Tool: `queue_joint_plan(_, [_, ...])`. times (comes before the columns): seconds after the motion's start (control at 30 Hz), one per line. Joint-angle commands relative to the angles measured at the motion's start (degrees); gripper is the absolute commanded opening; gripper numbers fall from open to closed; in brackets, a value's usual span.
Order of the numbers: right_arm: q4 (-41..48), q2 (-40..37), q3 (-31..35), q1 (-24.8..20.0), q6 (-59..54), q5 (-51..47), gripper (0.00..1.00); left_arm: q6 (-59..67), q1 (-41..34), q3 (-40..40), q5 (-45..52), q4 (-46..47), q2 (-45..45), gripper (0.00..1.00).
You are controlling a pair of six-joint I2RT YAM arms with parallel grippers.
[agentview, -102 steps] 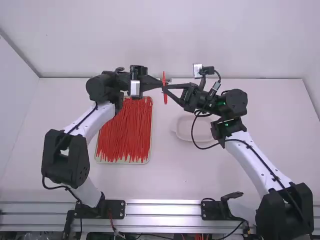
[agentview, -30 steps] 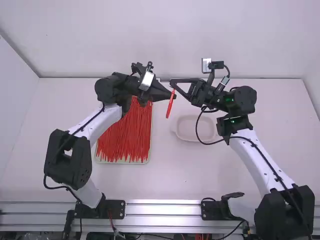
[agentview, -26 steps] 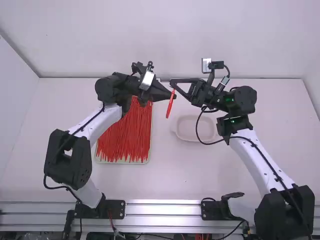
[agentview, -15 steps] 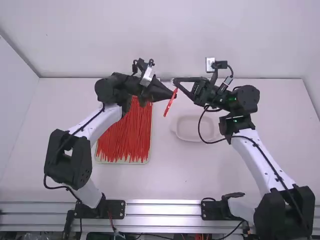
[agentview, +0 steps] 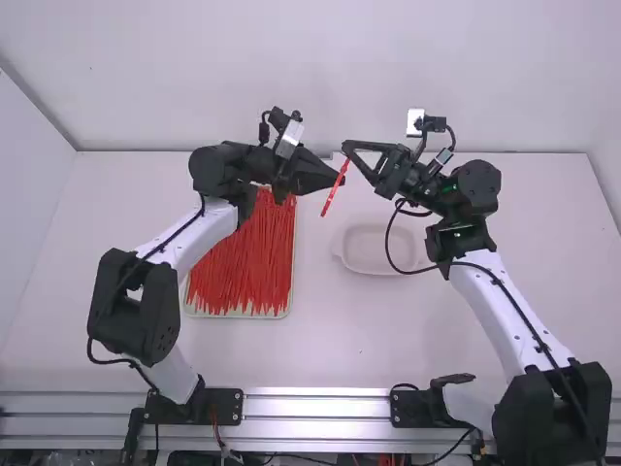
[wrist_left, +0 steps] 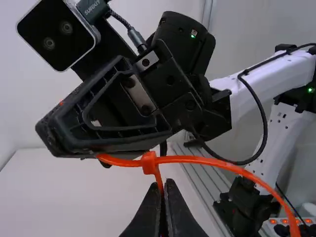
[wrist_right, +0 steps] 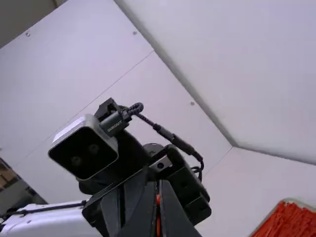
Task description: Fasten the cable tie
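Both grippers have shifted toward the right side of the table since the earliest frame, and the cable tie (agentview: pixel 334 190), which stood upright between them then, now hangs at a slant. The left gripper (agentview: pixel 326 181) and the right gripper (agentview: pixel 347 152) meet tip to tip in the air over the far part of the white table (agentview: pixel 116 223). The tie's upper end sits at the fingertips and its lower end points down toward the gap between the tray (agentview: pixel 238 315) and the dish (agentview: pixel 349 262).

In the left wrist view, the left fingers are pressed together on a short piece of the tie that drops from its small square head. From that head one stretch of strap runs sideways to the tip of the right gripper, and another curves away in a long arc. In the right wrist view, the right fingers are also pinched tight, with a thin red strip between them.

The tray lies under the left arm and holds a thick heap of red ties (agentview: pixel 247 252). The shallow white dish rests just beside the tray, below the right arm.
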State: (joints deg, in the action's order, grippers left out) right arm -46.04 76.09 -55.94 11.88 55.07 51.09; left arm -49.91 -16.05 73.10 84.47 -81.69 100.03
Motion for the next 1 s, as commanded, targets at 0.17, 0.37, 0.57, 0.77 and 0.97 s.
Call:
queue_joint_plan(0.17, [3.0, -0.4, -6.3, 1.4, -4.8, -7.7, 0.00, 1.7, -3.5, -1.1, 2.1, 0.2, -0.9, 0.02])
queue_joint_plan(0.37, [7.9, 0.9, -11.6, 2.9, -8.9, -7.9, 0.00, 1.7, -4.2, -1.2, 2.7, 0.2, -0.9, 0.02])
queue_joint_plan(0.57, [7.9, 5.2, -16.7, 2.1, -6.5, -7.4, 0.00, 1.8, -4.4, -2.0, 3.0, 0.2, -0.9, 0.02])
queue_joint_plan(0.77, [7.5, 10.7, -23.5, 1.5, -2.7, -4.4, 0.00, 3.4, -4.3, -3.9, 3.0, -0.6, -0.9, 0.02])
queue_joint_plan(0.97, [8.0, 14.6, -30.7, 1.6, -2.4, -4.4, 0.00, 3.4, -4.1, -4.9, 3.2, -1.5, -0.9, 0.02])
